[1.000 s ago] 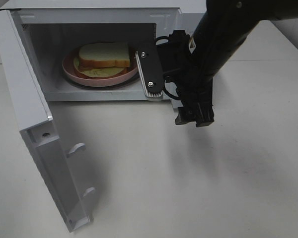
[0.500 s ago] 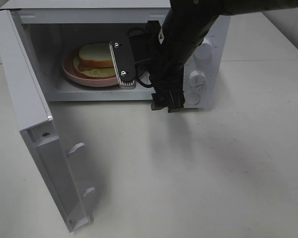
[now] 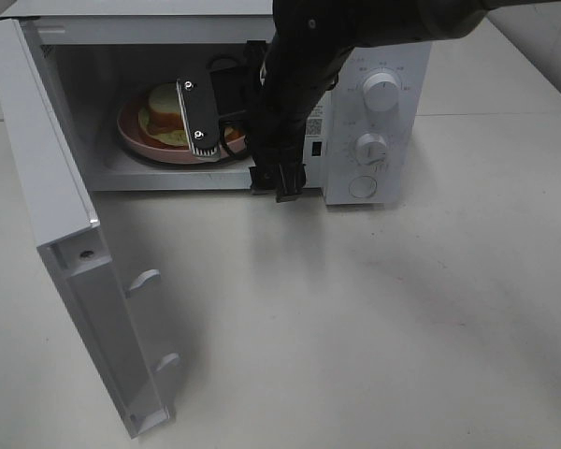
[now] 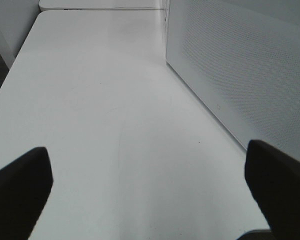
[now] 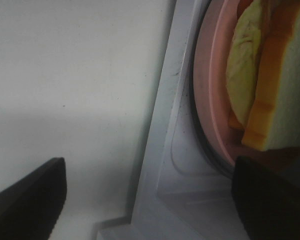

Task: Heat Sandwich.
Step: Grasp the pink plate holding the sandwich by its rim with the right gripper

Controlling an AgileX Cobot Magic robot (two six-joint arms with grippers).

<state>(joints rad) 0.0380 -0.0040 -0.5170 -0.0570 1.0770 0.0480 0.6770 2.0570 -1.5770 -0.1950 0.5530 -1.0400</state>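
Sandwich (image 3: pixel 165 101) lay on its plate (image 3: pixel 131 134) inside the microwave (image 3: pixel 393 56), whose door (image 3: pixel 70 253) stood open. Right hand (image 5: pixel 147 192) hung at the microwave's mouth, fingers spread, gripping nothing. Left hand (image 4: pixel 147 172), also spread and empty, hung over the table (image 4: pixel 90 100) beside the microwave. Loading appeared done; closing the door and setting the dials (image 3: pixel 381 94) remained.

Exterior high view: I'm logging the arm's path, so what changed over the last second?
The right pincer swung left across the microwave, from beside the opening to in front of the sandwich, uncovering the dials. It is open and holds nothing. Sandwich, pink plate and open door stayed put.
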